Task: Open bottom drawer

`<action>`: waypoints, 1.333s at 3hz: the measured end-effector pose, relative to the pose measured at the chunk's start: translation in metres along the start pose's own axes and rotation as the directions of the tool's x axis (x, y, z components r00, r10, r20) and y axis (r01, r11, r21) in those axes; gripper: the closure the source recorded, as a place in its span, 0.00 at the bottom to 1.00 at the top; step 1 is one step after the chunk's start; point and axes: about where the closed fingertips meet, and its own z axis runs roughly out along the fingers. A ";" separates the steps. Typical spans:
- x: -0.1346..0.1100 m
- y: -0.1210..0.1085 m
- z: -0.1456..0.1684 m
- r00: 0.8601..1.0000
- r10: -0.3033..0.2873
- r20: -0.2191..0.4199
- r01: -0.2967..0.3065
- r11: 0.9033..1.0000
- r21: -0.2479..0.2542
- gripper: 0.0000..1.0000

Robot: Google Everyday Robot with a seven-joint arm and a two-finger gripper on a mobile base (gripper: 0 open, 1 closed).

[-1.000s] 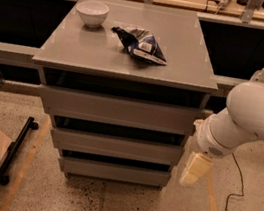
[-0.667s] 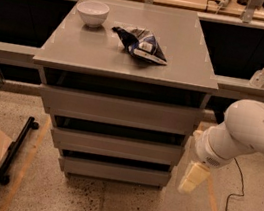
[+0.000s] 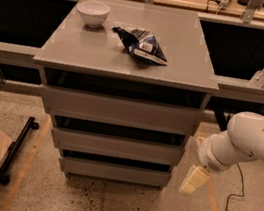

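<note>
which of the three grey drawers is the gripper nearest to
The bottom drawer, the lowest and narrowest front: the gripper hangs just right of it at its height. The middle drawer and top drawer sit higher.

The white arm (image 3: pixel 253 140) bends downward, pincer (image 3: pixel 193 181) hanging low right.

Arm shell: the arm (image 3: pixel 256 137) is a thick, smooth casing in glossy white, rounded like a fat bent tube; it comes in from the right edge of the frame, low down.
Surface: warm light gives the white a faint cream cast, shaded grey underneath.
Wrist: the wrist collar (image 3: pixel 213 155) is a shorter, narrower white cylinder, with a darker seam where it meets the big casing.
Hand: the hand (image 3: pixel 194 180) is a blocky pale yellow piece, duller than the arm, in the lower right of the frame below the wrist.
</note>
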 end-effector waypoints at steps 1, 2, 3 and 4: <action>0.005 0.007 0.000 1.000 -0.006 -0.012 0.006 1.000 -0.010 0.00; 0.007 0.018 0.030 0.999 0.048 0.023 -0.047 0.998 -0.037 0.00; -0.003 0.020 0.086 0.995 0.078 0.067 -0.075 0.996 -0.050 0.00; -0.017 0.019 0.134 0.988 0.091 0.128 -0.081 0.994 -0.080 0.00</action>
